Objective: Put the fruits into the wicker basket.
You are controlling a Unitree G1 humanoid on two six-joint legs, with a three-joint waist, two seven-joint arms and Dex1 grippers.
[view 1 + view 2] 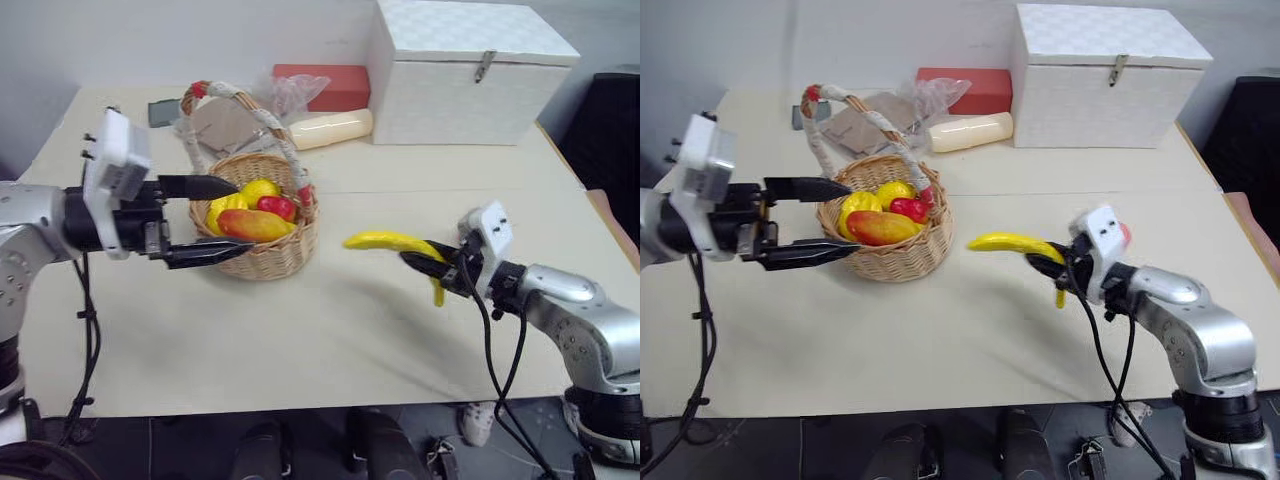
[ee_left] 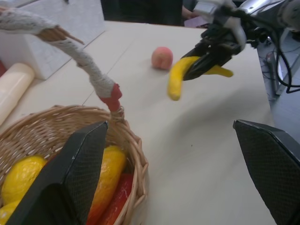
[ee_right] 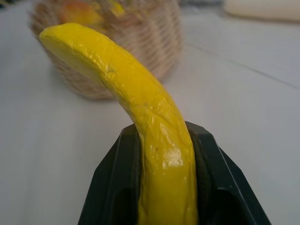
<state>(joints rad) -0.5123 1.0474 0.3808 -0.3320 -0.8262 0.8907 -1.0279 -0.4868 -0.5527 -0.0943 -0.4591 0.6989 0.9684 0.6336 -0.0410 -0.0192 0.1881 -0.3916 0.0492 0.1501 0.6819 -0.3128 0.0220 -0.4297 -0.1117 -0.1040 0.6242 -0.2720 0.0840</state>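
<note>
Yellow banana (image 1: pixel 392 242) is clamped in the right hand (image 1: pixel 432 268), held clear of the bench (image 1: pixel 330 330): transport step. Left hand (image 1: pixel 205 218) waits with fingers spread at the basket (image 1: pixel 262 262). Next: carry leftward over the rim, past the handle, then release.

Yellow banana (image 1: pixel 385 241); tan wicker basket (image 1: pixel 262 255), white handle, red bands; white box (image 1: pixel 466 72).

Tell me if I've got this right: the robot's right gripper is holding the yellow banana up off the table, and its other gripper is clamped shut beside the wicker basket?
Not quite. The right gripper does hold the banana off the table, but the left gripper beside the wicker basket is open, not shut. The left eye view shows its two black fingers spread wide apart, holding nothing.
</note>
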